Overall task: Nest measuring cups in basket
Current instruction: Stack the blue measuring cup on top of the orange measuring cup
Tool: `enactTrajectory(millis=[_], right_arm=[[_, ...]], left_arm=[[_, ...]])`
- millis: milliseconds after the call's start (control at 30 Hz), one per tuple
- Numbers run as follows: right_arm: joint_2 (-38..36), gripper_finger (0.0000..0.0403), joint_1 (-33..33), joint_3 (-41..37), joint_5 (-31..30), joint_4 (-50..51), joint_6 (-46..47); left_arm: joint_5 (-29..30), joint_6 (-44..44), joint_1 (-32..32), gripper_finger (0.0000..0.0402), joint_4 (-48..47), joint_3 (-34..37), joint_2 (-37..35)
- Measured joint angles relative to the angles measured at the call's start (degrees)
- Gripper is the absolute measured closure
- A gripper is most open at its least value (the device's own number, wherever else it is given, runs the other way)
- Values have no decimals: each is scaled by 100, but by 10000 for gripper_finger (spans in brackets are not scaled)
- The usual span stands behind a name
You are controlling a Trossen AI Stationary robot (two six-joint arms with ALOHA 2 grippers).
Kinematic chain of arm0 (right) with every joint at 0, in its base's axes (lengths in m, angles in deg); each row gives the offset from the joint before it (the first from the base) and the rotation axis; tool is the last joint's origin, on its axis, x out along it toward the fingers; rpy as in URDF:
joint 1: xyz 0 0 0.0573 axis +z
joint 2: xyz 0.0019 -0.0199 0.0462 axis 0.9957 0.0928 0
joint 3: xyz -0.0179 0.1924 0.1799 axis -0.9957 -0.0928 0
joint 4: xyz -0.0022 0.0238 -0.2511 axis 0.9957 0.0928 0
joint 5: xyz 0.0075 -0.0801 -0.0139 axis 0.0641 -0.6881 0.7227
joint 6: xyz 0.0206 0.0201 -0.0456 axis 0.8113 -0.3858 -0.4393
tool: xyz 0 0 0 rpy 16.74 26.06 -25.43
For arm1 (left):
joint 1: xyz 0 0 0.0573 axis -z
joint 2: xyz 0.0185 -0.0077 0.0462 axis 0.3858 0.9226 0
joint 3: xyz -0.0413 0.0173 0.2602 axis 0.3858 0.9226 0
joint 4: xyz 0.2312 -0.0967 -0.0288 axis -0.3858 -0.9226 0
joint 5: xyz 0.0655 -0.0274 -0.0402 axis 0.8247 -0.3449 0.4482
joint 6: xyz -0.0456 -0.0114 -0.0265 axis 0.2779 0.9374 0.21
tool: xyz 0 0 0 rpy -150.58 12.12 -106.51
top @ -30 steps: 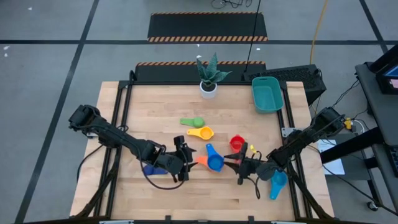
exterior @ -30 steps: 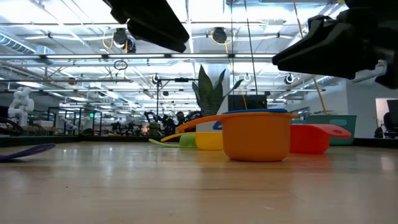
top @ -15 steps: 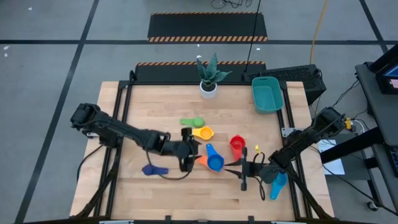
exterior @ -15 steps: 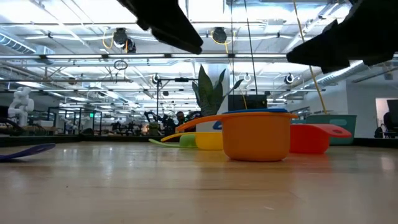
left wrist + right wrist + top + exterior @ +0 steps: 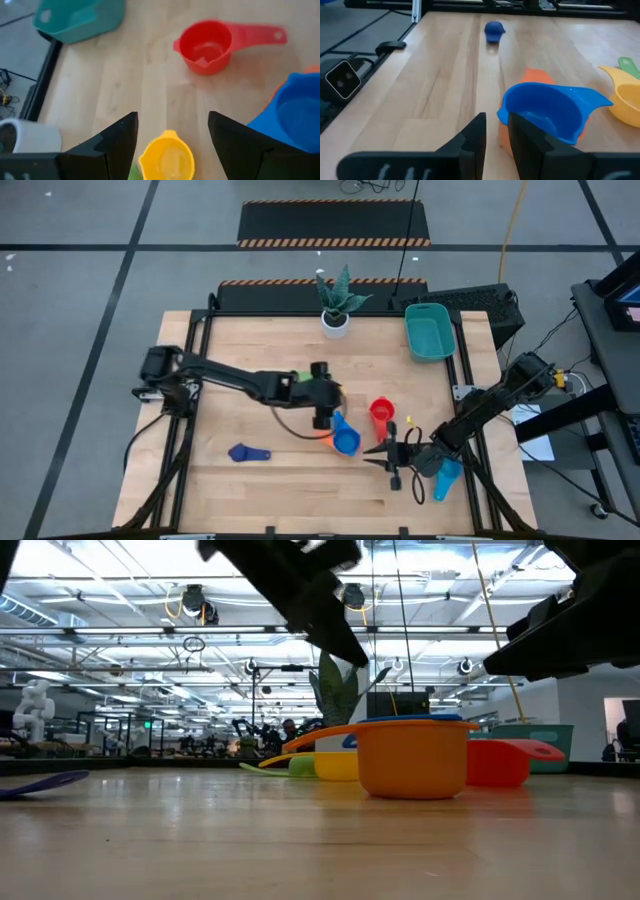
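— What do you have around the wooden table (image 5: 260,490)?

— You see grey floor (image 5: 80,290) crossed by dark lines on every side of it. Beyond the table's far edge lie two black mats edged with orange-and-black hazard stripes (image 5: 334,241).

— And past that, at table height?

— You look into a large hall: rows of ceiling lights (image 5: 120,585) on white trusses, workstations far behind. A potted plant (image 5: 336,298) in a white pot stands at the table's far edge.
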Motion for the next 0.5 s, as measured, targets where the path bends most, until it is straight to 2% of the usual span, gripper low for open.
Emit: enactTrajectory(millis=[267, 367, 500], right_arm=[[4, 331, 21, -1, 420, 7, 132], [4, 331, 26, 1, 424, -3, 134], [4, 331, 26, 1, 426, -2, 135]], left_arm=[[-13, -1032, -7, 158, -1249, -1649, 1400], [-98, -1350, -13, 158, -1577, -1899, 1570], [-840, -1788, -44, 158, -1656, -1891, 1568]])
